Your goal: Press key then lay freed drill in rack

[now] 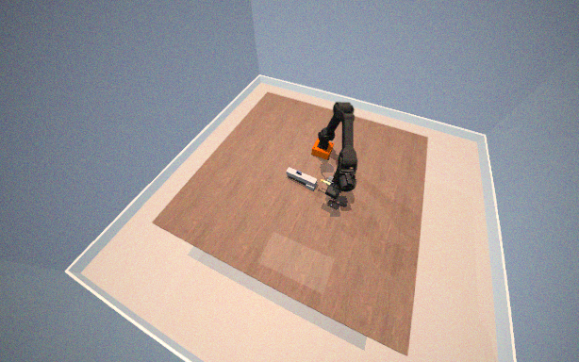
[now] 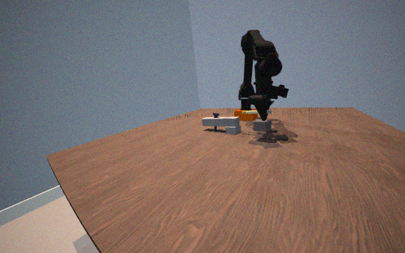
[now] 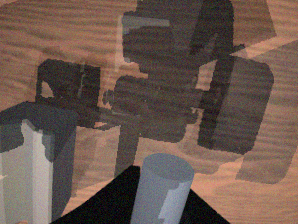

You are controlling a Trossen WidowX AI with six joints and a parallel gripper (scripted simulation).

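Note:
My gripper (image 2: 264,118) (image 3: 148,177) is shut on the drill (image 1: 324,181) (image 2: 249,112) (image 3: 167,175). The drill is held up level; its pale yellow part points left and its grey-blue round end sticks out right of the fingers in the exterior view. The rack (image 2: 262,125) (image 3: 65,155), a grey grooved block, stands below and close behind the fingertips, on the left in the wrist view. The pale holder bar (image 1: 308,179) (image 2: 223,121) lies to the left, apart from the drill. The dark blue key (image 1: 298,173) (image 2: 216,115) stands up from its top. The fingers hide the drill's middle.
The orange block (image 1: 322,149) (image 2: 241,115) under the arm's base stands at the back. A small grey block (image 2: 233,130) sits at the holder's right end. The arm's shadows fall on the brown table (image 1: 232,189) (image 2: 175,184) around the gripper.

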